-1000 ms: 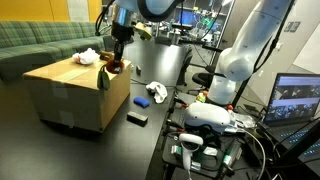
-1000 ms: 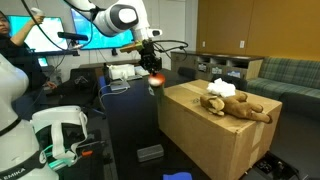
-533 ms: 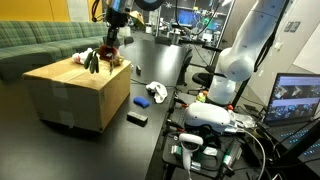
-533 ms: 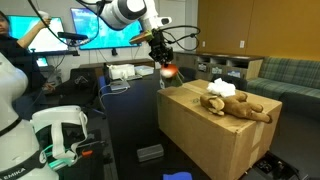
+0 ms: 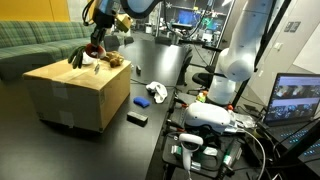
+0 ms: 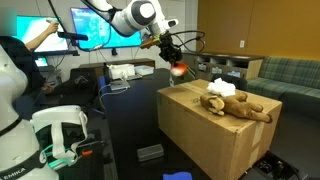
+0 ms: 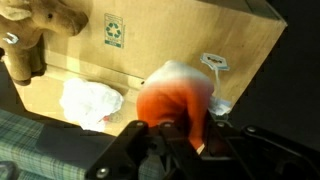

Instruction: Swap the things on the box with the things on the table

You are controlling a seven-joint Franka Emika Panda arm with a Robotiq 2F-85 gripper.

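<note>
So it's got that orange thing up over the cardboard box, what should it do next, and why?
Probably lower it onto bare cardboard and let go. The gripper is shut on the orange thing, which hangs above the box top, clear of the brown soft toy and the white wad.

The gripper (image 6: 177, 65) with its orange toy (image 7: 175, 100) has bare room on the box (image 6: 185, 96) top at the corner beside it, but a brown soft toy (image 6: 237, 105) and a white cloth (image 6: 220, 88) block the middle.
</note>
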